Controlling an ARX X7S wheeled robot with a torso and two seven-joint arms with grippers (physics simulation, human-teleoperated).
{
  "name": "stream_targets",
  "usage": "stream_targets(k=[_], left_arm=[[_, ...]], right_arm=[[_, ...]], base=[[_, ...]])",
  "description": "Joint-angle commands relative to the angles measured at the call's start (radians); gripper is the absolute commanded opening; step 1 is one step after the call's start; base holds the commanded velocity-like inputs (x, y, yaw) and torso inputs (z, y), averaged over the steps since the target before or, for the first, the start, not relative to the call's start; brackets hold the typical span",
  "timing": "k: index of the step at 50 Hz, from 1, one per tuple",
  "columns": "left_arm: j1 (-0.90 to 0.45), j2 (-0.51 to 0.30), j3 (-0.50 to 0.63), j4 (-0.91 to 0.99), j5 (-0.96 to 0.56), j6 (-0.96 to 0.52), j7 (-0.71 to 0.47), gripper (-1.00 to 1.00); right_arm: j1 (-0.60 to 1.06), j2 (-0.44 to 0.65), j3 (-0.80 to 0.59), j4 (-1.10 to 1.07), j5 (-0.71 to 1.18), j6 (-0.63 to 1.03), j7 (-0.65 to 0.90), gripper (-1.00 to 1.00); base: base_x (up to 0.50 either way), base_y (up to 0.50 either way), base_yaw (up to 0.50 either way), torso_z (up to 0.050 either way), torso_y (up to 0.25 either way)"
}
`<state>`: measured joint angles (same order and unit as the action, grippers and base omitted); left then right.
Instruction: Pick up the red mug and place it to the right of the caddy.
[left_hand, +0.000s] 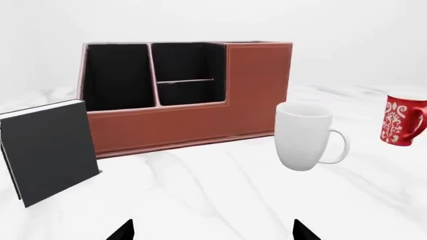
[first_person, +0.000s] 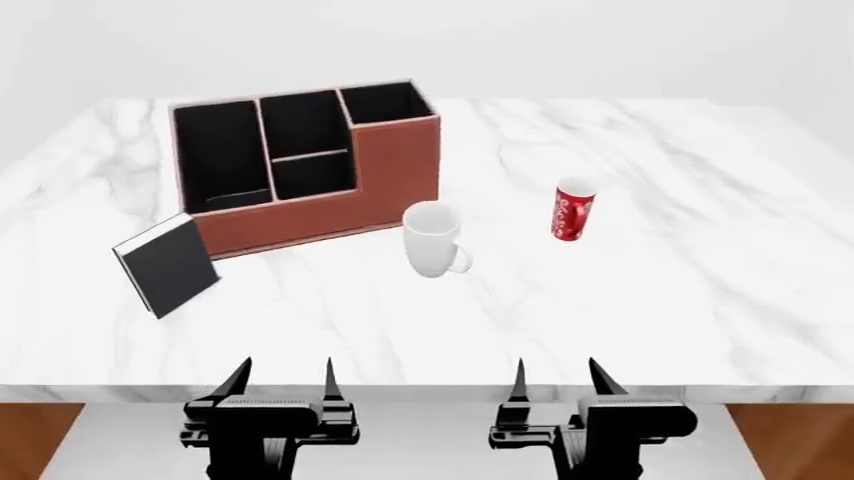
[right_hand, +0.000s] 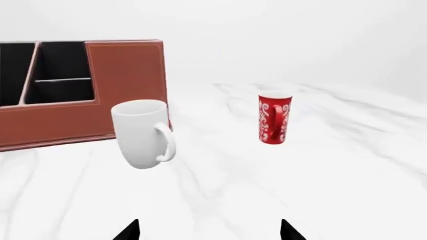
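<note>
White marble with grey veining forms the tabletop, set against a plain pale background; the large reddish-brown leather-look caddy with black-lined compartments stands toward the far left of the head view, a small black book with white page edges leans near its front left corner, and a plain white footed mug stands just in front of its right end; the small tall red mug with white patterning stands upright on bare marble to the right of the white mug, apart from it and from the caddy; its long axis is vertical, mouth up; in the right wrist view the red handle faces roughly toward that camera. The left gripper and right gripper hang at the near table edge, both with fingers spread wide and holding nothing, well short of every object. Handling judgement: the mug appears rigid, light and glazed, hence likely slippery and easily tipped owing to its narrow base; take hold across the cylindrical body at about mid-height, jaws clear of the handle, using the right gripper as the nearer one.
</note>
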<state>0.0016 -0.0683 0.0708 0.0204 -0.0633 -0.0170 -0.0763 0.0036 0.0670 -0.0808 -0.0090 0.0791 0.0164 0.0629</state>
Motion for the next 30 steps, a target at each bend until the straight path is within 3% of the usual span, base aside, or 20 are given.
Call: stream_targets(k=[1, 8, 9, 11, 13, 14, 15, 20, 30], left_arm=[[-0.001, -0.015, 0.019, 0.009, -0.011, -0.002, -0.021, 1.0], [-0.015, -0.02, 0.029, 0.073, -0.021, -0.092, -0.041, 1.0], [-0.043, -0.029, 0.037, 0.159, -0.04, -0.228, -0.034, 1.0], [-0.086, -0.041, 0.048, 0.249, -0.042, -0.364, -0.042, 1.0], [-0.222, -0.06, 0.047, 0.41, -0.096, -0.642, -0.025, 1.0], [-0.264, -0.068, 0.056, 0.437, -0.096, -0.692, -0.024, 1.0], [-0.381, -0.062, 0.026, 0.475, -0.145, -0.842, -0.016, 1.0], [-0.613, -0.071, 0.012, 0.537, -0.188, -1.08, -0.012, 1.0], [-0.653, -0.056, 0.001, 0.503, -0.214, -1.081, -0.005, 1.0]], right_arm=[[0.0, 0.018, -0.015, -0.002, 0.016, 0.002, 0.018, 1.0], [0.012, 0.03, -0.027, -0.029, 0.026, 0.039, 0.023, 1.0], [0.026, 0.038, -0.034, -0.071, 0.017, 0.079, 0.028, 1.0], [0.045, 0.046, -0.033, -0.124, 0.026, 0.139, 0.031, 1.0], [0.087, 0.058, -0.024, -0.214, 0.056, 0.26, 0.031, 1.0], [0.108, 0.061, -0.019, -0.24, 0.068, 0.303, 0.032, 1.0], [0.143, 0.068, -0.01, -0.282, 0.089, 0.364, 0.031, 1.0], [0.217, 0.092, -0.013, -0.367, 0.09, 0.474, 0.047, 1.0], [0.248, 0.093, -0.011, -0.341, 0.071, 0.477, 0.085, 1.0]], base=[[0.0, -0.5, 0.0, 0.0, 0.0], [0.0, -0.27, 0.0, 0.0, 0.0], [0.0, 0.0, 0.0, 0.0, 0.0], [0.0, 0.0, 0.0, 0.0, 0.0], [0.0, 0.0, 0.0, 0.0, 0.0], [0.0, 0.0, 0.0, 0.0, 0.0], [0.0, 0.0, 0.0, 0.0, 0.0], [0.0, 0.0, 0.0, 0.0, 0.0], [0.0, 0.0, 0.0, 0.0, 0.0]])
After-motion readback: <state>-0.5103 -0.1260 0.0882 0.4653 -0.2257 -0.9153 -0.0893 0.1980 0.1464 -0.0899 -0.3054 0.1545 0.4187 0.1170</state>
